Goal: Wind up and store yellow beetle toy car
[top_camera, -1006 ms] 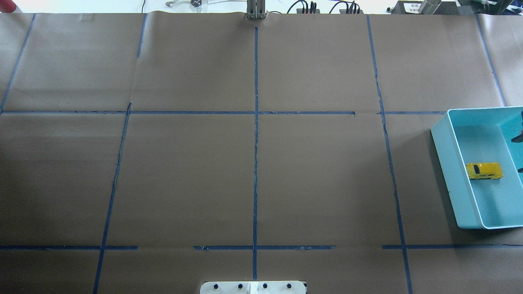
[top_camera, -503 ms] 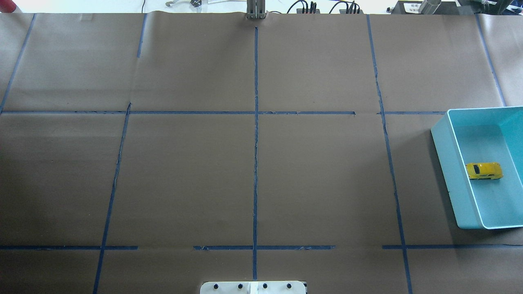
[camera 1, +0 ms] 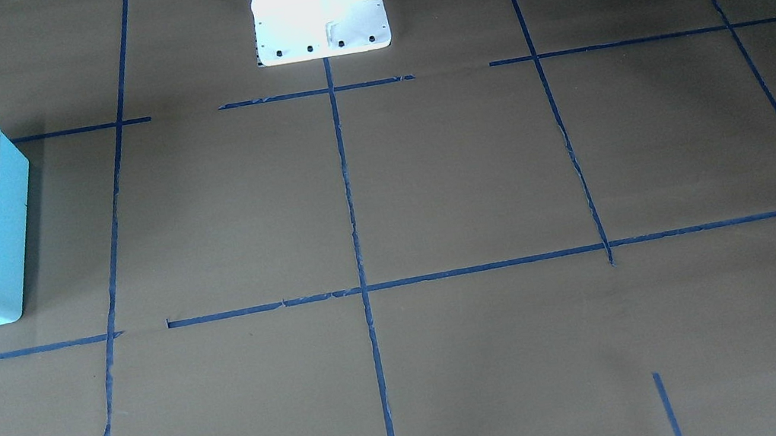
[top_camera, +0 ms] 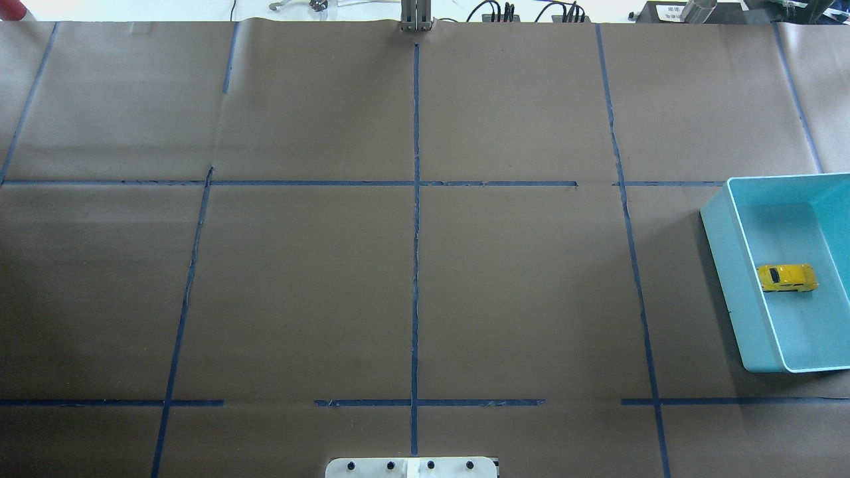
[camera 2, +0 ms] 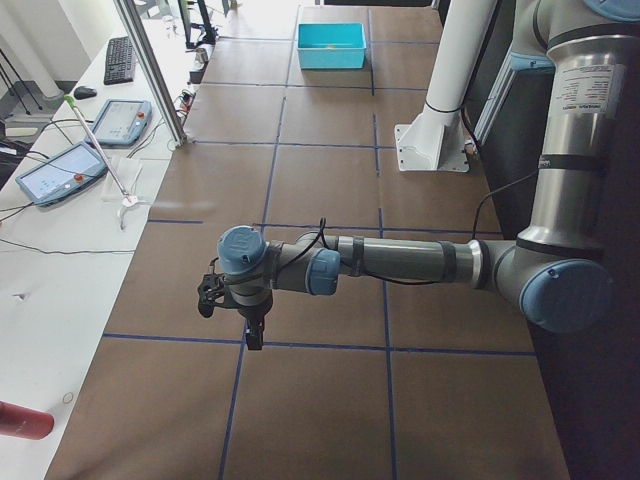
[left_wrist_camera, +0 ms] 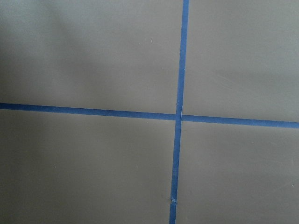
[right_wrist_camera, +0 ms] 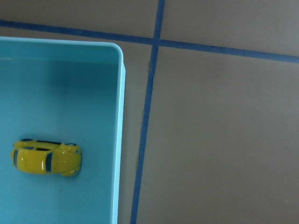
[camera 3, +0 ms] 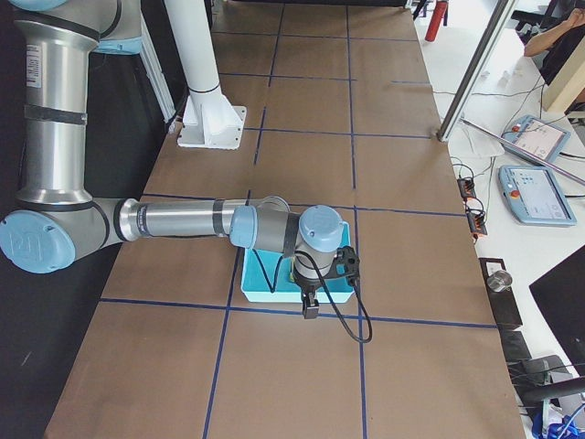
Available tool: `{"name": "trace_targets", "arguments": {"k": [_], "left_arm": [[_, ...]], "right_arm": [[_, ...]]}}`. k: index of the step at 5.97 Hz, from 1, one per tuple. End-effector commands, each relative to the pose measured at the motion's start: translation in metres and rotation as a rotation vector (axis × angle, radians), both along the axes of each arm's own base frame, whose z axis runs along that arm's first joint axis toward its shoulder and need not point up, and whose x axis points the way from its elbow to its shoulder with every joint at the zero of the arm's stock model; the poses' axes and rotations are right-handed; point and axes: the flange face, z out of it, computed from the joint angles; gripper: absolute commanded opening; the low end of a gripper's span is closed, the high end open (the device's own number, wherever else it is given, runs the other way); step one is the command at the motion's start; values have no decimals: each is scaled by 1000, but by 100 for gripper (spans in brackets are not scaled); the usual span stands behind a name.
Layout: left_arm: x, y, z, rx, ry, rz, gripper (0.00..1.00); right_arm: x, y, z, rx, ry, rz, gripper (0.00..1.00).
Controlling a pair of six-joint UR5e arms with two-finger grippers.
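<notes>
Inside, on the floor of the open rectangular turquoise plastic bin (top_camera: 730,279), lies the tiny glossy yellow beetle toy car (top_camera: 787,277) with dark windows. In the overhead view it sits lengthwise across the bin, one end near the bin's 9 o'clock wall. The right wrist view shows a small gap between the car and that wall. Nothing touches the car.

The bin stands at the 3 o'clock edge of the brown paper-covered worktop (top_camera: 518,279), which is divided into squares by blue tape lines (top_camera: 416,265). The white robot base plate (top_camera: 412,468) is at 6 o'clock.

From the right end of the worktop, the right gripper (camera 3: 309,306) hangs past the bin's outer side, fingers pointing down. Whether it is wide or narrow I cannot tell. The left gripper (camera 2: 250,330) hangs over bare worktop well apart from the bin, and its opening cannot be judged either.
</notes>
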Motion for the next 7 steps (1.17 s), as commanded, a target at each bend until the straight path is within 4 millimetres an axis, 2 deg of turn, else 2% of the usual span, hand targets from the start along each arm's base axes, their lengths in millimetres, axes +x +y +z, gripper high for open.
{"name": "trace_targets", "arguments": {"k": [1,2,3,7], "left_arm": [[0,0,0,0,0,1,100],[0,0,0,-1,0,0,100],[0,0,0,-1,0,0,100],[0,0,0,-4,0,0,100]], "right_arm": [[13,-16,10,-116,7,121,100],[17,-12,-4,-136,10,190,100],[17,-5,-1,-148,10,193,100],[18,-3,5,-150,36,186,100]]}}
